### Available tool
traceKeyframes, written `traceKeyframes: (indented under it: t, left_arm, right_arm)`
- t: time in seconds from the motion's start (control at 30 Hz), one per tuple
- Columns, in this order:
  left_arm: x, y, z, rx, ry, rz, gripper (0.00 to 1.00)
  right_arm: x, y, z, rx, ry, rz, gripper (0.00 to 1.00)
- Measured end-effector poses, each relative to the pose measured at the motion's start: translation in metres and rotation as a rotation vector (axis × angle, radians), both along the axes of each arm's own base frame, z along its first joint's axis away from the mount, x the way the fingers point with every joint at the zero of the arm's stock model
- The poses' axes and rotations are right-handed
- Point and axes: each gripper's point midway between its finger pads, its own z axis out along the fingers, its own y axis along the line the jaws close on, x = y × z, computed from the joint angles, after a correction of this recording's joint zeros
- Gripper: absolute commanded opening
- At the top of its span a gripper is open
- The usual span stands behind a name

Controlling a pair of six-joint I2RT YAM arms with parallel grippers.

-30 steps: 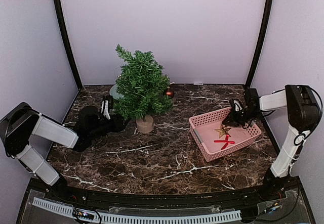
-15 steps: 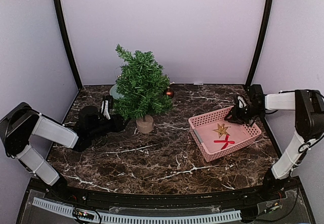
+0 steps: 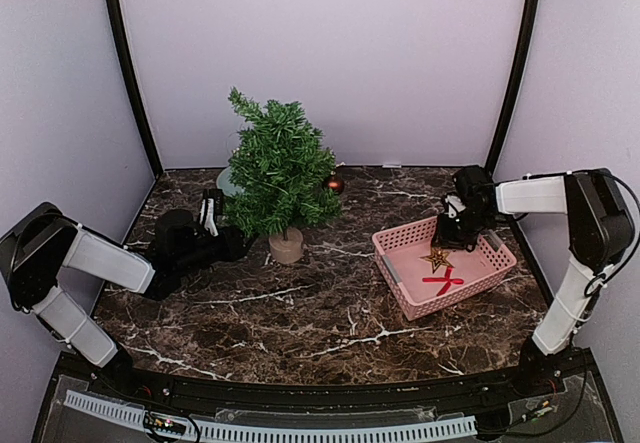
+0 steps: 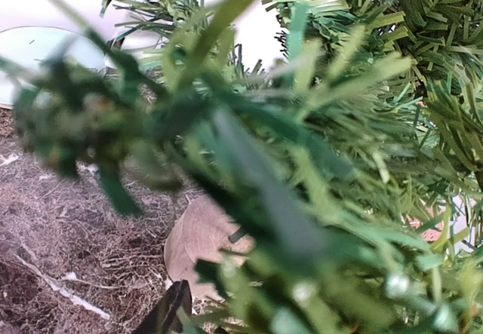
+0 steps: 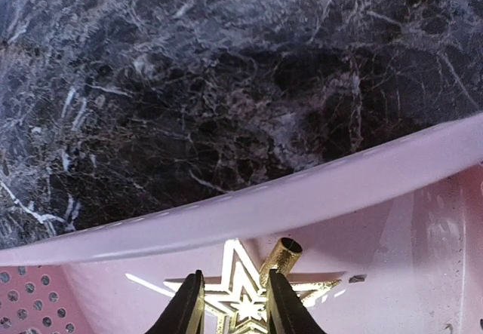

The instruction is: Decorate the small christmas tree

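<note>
The small christmas tree (image 3: 278,168) stands on its tan base (image 3: 286,246) at the back left, with a red ball (image 3: 334,184) on its right side. My left gripper (image 3: 232,243) reaches under its lower left branches. In the left wrist view needles (image 4: 317,160) fill the picture and only one fingertip (image 4: 172,311) shows near the base (image 4: 198,236). A gold star (image 3: 438,258) and a red ribbon (image 3: 443,282) lie in the pink basket (image 3: 400,268). My right gripper (image 3: 450,238) hangs over the star (image 5: 240,296), open, its fingers (image 5: 185,311) on either side of the star's middle.
A pale round disc (image 3: 228,181) lies behind the tree, also seen in the left wrist view (image 4: 30,51). The basket's far rim (image 5: 302,198) runs just beyond my right fingertips. Purple walls close in the dark marble table (image 3: 320,313) on three sides.
My right gripper has swung left from the basket's far right corner to over the star, and its jaws have opened. The left arm and the tree have not moved.
</note>
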Motion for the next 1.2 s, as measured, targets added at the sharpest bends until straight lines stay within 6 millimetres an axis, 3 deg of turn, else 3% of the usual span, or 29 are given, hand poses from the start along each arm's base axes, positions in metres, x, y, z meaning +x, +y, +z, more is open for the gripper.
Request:
traceKeyframes:
  t: [0.13, 0.67, 1.2]
  left_arm:
    - [0.000, 0.000, 0.001, 0.005, -0.006, -0.002, 0.46]
    - [0.000, 0.001, 0.003, 0.006, -0.014, 0.000, 0.46]
    - [0.000, 0.001, 0.005, 0.005, -0.021, 0.001, 0.46]
  right_arm:
    - [-0.004, -0.001, -0.014, -0.050, 0.034, -0.013, 0.27]
    - [0.007, -0.019, -0.005, -0.194, -0.012, -0.083, 0.21]
    - [0.009, -0.012, -0.023, -0.200, 0.022, -0.069, 0.16]
